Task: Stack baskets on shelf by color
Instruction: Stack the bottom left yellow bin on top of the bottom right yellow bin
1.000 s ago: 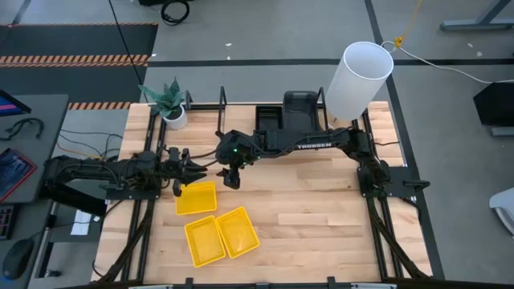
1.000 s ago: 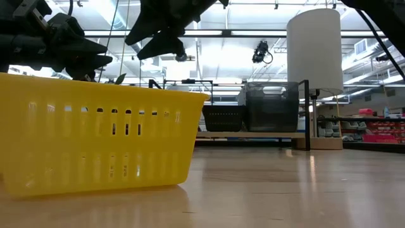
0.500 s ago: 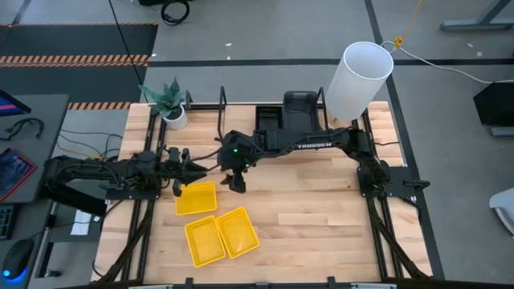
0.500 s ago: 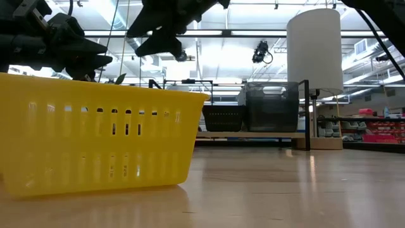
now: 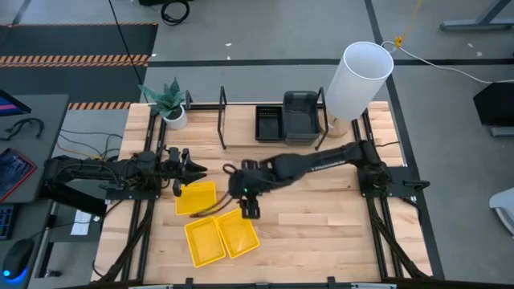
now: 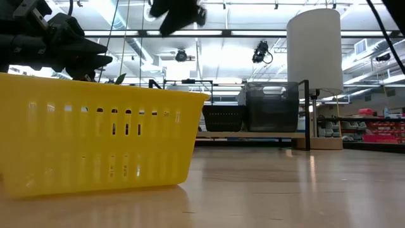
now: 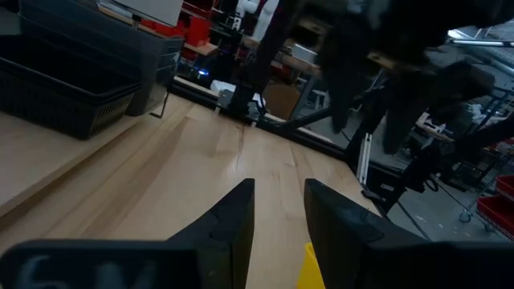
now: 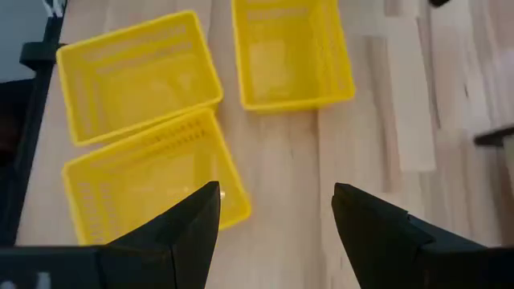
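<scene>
Three yellow baskets rest bottom-down on the table in the high view: one (image 5: pixel 196 197) by the left arm and two side by side (image 5: pixel 203 240), (image 5: pixel 238 231) nearer the near edge. The right wrist view shows them all (image 8: pixel 291 52), (image 8: pixel 140 72), (image 8: pixel 152 181). The shelf (image 5: pixel 241 132) at the far side carries black baskets (image 5: pixel 269 123) and smoky grey baskets (image 5: pixel 299 116). My right gripper (image 5: pixel 250 210) hangs open above the table beside the right-hand yellow basket. My left gripper (image 5: pixel 193 169) is open, just beyond the far rim of the first yellow basket.
A tall white cylinder (image 5: pixel 359 80) stands at the shelf's right end and a potted plant (image 5: pixel 170 103) at the far left corner. The low view has one yellow basket (image 6: pixel 95 139) close in front. Bare tabletop lies to the right of the baskets.
My right gripper has swung away from the shelf toward the table's near edge and a little right, ending open over the yellow baskets. Its arm no longer covers the black and grey baskets on the shelf. The left arm has kept still.
</scene>
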